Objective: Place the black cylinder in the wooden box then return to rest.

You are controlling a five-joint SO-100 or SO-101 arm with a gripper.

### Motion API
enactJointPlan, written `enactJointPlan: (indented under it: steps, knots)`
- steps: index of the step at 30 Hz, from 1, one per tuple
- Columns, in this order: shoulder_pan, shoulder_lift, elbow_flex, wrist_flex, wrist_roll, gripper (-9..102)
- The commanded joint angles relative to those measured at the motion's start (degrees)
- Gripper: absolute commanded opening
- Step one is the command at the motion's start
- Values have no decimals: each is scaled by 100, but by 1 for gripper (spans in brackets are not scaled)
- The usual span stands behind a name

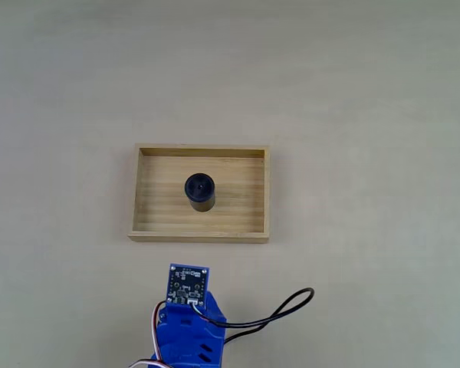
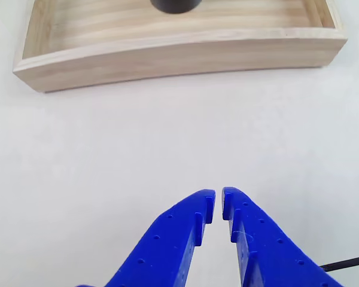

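Table, pale and bare, lies all around the wooden box. Black cylinder stands upright on the box floor, near the middle, apart from every wall. My gripper sits well short of the box's near wall, blue fingers pressed almost together, holding nothing. Circuit board tops my blue arm; a black cable loops out to the right in the fixed view. In the other view the cylinder is cut off by the top edge, only its base showing.
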Motion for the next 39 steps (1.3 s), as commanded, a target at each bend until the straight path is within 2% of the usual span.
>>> enactJointPlan:
  steps: [1,20,23,39]
  knots:
    - [-114,-229,-44,422,-88,0]
    - [-220,-905,1134,835,-185,0]
    - [-272,-905,1151,1063,-176,0]
    - [-308,-914,1151,1090,-211,0]
